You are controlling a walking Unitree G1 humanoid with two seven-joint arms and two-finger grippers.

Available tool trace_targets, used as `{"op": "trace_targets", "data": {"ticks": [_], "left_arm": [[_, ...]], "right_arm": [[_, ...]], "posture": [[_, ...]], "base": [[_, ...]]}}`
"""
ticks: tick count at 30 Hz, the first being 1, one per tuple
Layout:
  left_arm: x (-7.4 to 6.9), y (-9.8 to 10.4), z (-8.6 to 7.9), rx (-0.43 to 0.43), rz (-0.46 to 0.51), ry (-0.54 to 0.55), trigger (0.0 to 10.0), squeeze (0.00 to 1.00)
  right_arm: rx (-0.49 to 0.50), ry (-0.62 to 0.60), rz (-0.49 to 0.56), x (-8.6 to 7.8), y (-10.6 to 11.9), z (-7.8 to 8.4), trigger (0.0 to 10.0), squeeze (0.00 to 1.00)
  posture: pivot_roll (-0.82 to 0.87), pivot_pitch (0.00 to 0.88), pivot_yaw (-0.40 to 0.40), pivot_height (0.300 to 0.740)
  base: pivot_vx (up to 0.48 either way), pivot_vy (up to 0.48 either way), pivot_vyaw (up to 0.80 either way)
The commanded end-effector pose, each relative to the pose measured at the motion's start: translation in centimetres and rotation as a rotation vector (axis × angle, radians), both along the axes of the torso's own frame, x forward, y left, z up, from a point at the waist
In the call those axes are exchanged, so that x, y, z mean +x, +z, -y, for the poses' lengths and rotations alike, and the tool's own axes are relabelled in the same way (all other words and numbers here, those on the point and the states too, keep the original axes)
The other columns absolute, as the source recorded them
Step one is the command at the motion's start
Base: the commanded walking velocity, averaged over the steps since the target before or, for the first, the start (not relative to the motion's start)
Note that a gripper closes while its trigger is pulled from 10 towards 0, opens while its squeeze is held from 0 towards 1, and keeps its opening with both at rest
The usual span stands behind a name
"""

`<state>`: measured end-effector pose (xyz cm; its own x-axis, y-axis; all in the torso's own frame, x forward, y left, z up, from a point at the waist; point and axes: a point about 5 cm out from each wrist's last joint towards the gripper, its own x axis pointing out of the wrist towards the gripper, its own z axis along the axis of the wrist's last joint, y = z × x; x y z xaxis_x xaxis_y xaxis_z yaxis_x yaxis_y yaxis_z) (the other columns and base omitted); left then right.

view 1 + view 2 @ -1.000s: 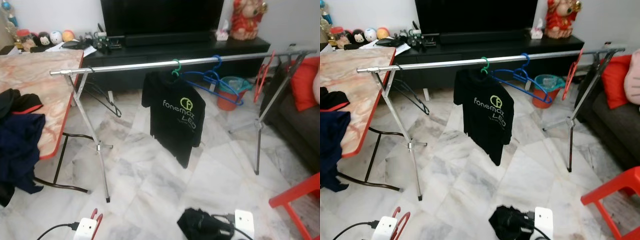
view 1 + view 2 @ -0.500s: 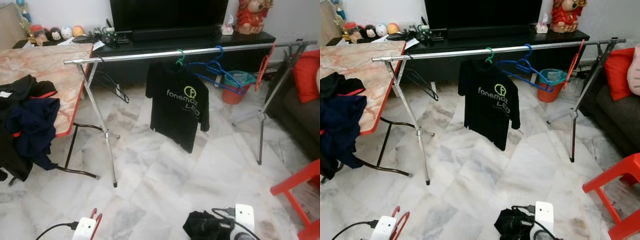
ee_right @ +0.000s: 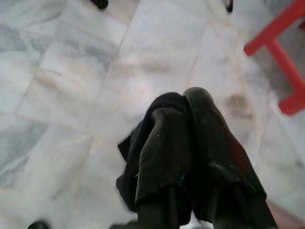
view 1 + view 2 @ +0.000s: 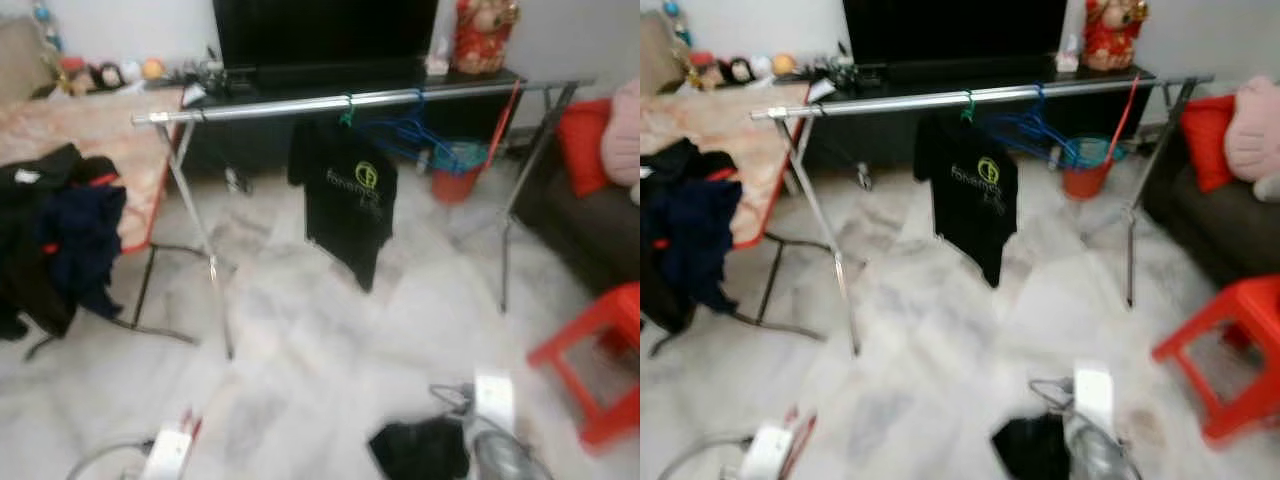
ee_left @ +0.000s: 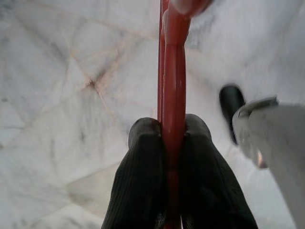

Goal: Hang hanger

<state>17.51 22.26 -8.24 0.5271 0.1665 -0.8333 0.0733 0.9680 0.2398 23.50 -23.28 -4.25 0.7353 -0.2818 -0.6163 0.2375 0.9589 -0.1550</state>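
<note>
On the rail, a "fonemax" shirt; left end effector clamping red hanger, right end effector pinching black cloth.

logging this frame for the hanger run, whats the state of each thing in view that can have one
left gripper: jaws shut on the red hanger
right gripper: jaws shut on dark cloth
black t-shirt: hung on the rack rail by a green hanger
blue hangers: hung on the rail, bare
dark clothes: heaped on the table edge
tv: off
</note>
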Motion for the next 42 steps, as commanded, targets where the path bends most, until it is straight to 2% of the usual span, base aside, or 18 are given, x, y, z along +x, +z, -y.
{"op": "trace_targets", "data": {"ticks": [1, 3, 8, 9, 12, 14, 15, 18, 19, 24, 25, 27, 31, 34, 35, 38, 40, 42], "left_arm": [[0.2, 0.3, -0.6, 0.023, 0.037, 0.031, 10.0, 0.0], [0.6, 0.6, -0.5, 0.041, 0.092, -0.009, 10.0, 0.0], [1.3, 1.0, -0.2, 0.07, 0.14, -0.112, 10.0, 0.0], [5.4, 3.8, -1.3, 0.062, 0.251, -0.147, 10.0, 0.0], [8.9, 7.0, -2.1, 0.07, 0.382, -0.208, 10.0, 0.0], [9.1, 7.3, -2.1, 0.073, 0.393, -0.214, 10.0, 0.0], [10.0, 8.4, -2.2, 0.094, 0.449, -0.256, 10.0, 0.0], [11.0, 10.3, -2.1, 0.103, 0.547, -0.312, 10.0, 0.0], [11.0, 10.3, -2.1, 0.103, 0.547, -0.312, 10.0, 0.0], [11.5, 12.4, -0.6, 0.032, 0.609, -0.449, 10.0, 0.0], [11.6, 13.2, -0.1, 0.022, 0.613, -0.522, 10.0, 0.0], [11.9, 14.0, 0.1, 0.008, 0.604, -0.573, 10.0, 0.0], [12.4, 15.2, 0.7, -0.016, 0.562, -0.695, 10.0, 0.0], [12.1, 16.2, 1.8, -0.087, 0.447, -0.858, 10.0, 0.0], [12.1, 16.2, 1.8, -0.087, 0.447, -0.858, 10.0, 0.0], [10.6, 16.7, 2.6, -0.122, 0.295, -1.013, 10.0, 0.0], [10.2, 16.9, 2.9, -0.124, 0.256, -1.056, 10.0, 0.0], [9.7, 17.1, 3.7, -0.169, 0.24, -1.094, 10.0, 0.0]], "right_arm": [[-0.03, 0.031, 0.037, 1.1, 0.8, -0.3, 10.0, 0.0], [-0.122, 0.11, 0.027, 1.8, 1.5, 0.3, 10.0, 0.0], [-0.167, 0.179, 0.098, 3.3, 3.1, 0.9, 10.0, 0.0], [-0.153, 0.168, 0.152, 4.0, 4.0, 1.2, 10.0, 0.0], [-0.134, 0.177, 0.223, 5.1, 5.2, 1.2, 10.0, 0.0], [-0.135, 0.182, 0.229, 5.2, 5.3, 1.2, 10.0, 0.0], [-0.144, 0.23, 0.266, 5.7, 5.9, 0.7, 10.0, 0.0], [-0.156, 0.309, 0.316, 6.3, 6.8, 0.0, 10.0, 0.0], [-0.156, 0.309, 0.316, 6.3, 6.8, 0.0, 10.0, 0.0], [-0.136, 0.394, 0.353, 6.7, 7.8, -0.7, 10.0, 0.0], [-0.119, 0.484, 0.338, 6.8, 8.1, -1.4, 10.0, 0.0], [-0.122, 0.597, 0.322, 6.9, 8.4, -2.2, 10.0, 0.0], [-0.172, 0.675, 0.241, 7.4, 8.7, -2.5, 10.0, 0.0], [-0.215, 0.73, 0.227, 8.4, 9.9, -3.0, 10.0, 0.0], [-0.215, 0.73, 0.227, 8.4, 9.9, -3.0, 10.0, 0.0], [-0.237, 0.73, 0.221, 9.2, 10.9, -3.7, 10.0, 0.0], [-0.244, 0.715, 0.217, 9.5, 11.1, -3.9, 10.0, 0.0], [-0.239, 0.709, 0.221, 9.8, 11.3, -4.4, 10.0, 0.0]], "posture": [[-0.09, 0.0, 0.016, 0.74], [-0.08, 0.0, 0.012, 0.74], [-0.09, 0.0, 0.009, 0.74], [-0.09, 0.0, 0.006, 0.74], [-0.09, 0.0, -0.002, 0.74], [-0.09, 0.0, -0.004, 0.74], [-0.08, 0.0, -0.015, 0.74], [-0.08, 0.0, -0.02, 0.74], [-0.08, 0.0, -0.02, 0.74], [-0.09, 0.0, -0.029, 0.74], [-0.09, 0.0, -0.031, 0.74], [-0.09, 0.0, -0.034, 0.74], [-0.09, 0.0, -0.036, 0.74], [-0.09, 0.0, -0.036, 0.74], [-0.09, 0.0, -0.036, 0.74], [-0.09, 0.0, -0.032, 0.74], [-0.09, 0.0, -0.032, 0.74], [-0.09, 0.0, -0.031, 0.74]], "base": [[0.0, 0.0, 0.0], [0.0, 0.0, 0.0], [0.0, 0.0, 0.0], [0.0, 0.0, 0.0], [0.0, 0.0, 0.0], [0.0, 0.0, 0.0], [0.0, 0.0, 0.0], [0.0, 0.0, 0.0], [0.0, 0.0, 0.0], [0.0, 0.0, 0.0], [0.0, 0.0, 0.0], [0.0, 0.0, 0.0], [0.0, 0.0, 0.0], [0.0, 0.0, 0.0], [0.0, 0.0, 0.0], [0.0, 0.0, 0.0], [0.0, 0.0, 0.0], [0.0, 0.0, 0.0]]}}
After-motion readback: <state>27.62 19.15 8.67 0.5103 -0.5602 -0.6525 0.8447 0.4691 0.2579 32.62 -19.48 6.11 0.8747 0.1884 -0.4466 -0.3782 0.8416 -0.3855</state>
